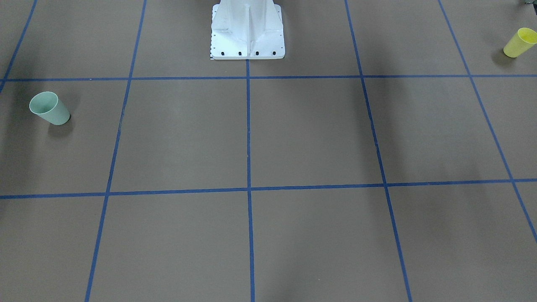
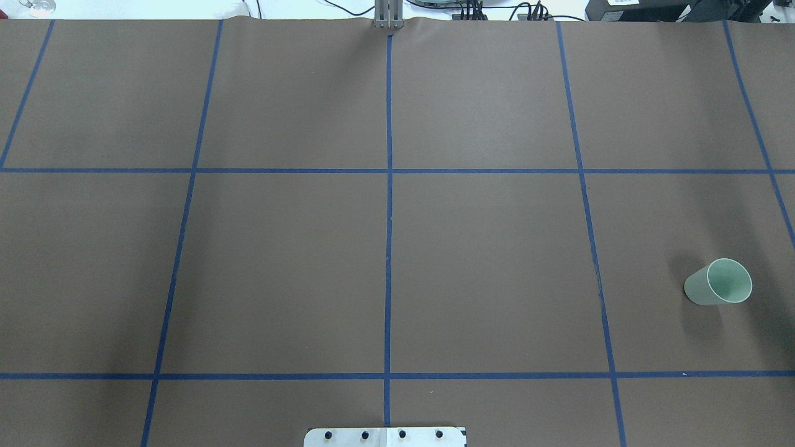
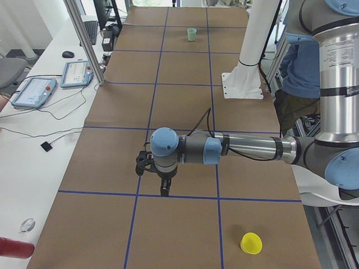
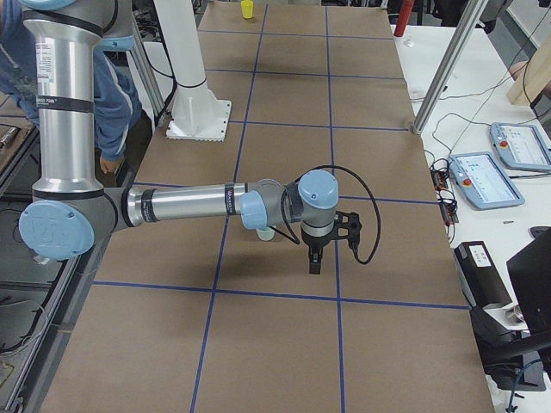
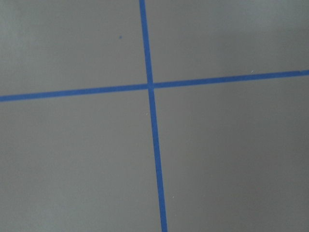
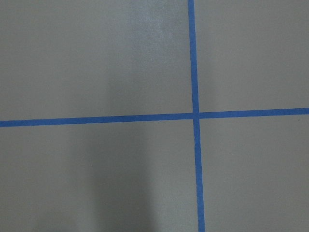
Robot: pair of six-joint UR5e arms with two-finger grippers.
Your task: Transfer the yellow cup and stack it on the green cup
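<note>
The yellow cup (image 1: 520, 42) stands rim up near the table's end on my left side; it also shows in the exterior left view (image 3: 251, 243) and, far off, in the exterior right view (image 4: 247, 9). It is out of the overhead view. The green cup (image 1: 49, 108) stands rim up near the opposite end (image 2: 718, 282) (image 3: 192, 34); my right arm partly hides it in the exterior right view (image 4: 265, 233). My left gripper (image 3: 164, 188) points down above the table, well away from the yellow cup. My right gripper (image 4: 314, 258) points down above the table, away from the green cup. I cannot tell whether either is open or shut.
The white robot pedestal (image 1: 247, 33) stands at the table's robot-side edge (image 2: 385, 436). Blue tape lines (image 5: 150, 86) (image 6: 195, 115) cross the brown table. A side table holds teach pendants (image 3: 33, 92) (image 4: 486, 176). A person in blue (image 3: 303, 67) stands by the robot.
</note>
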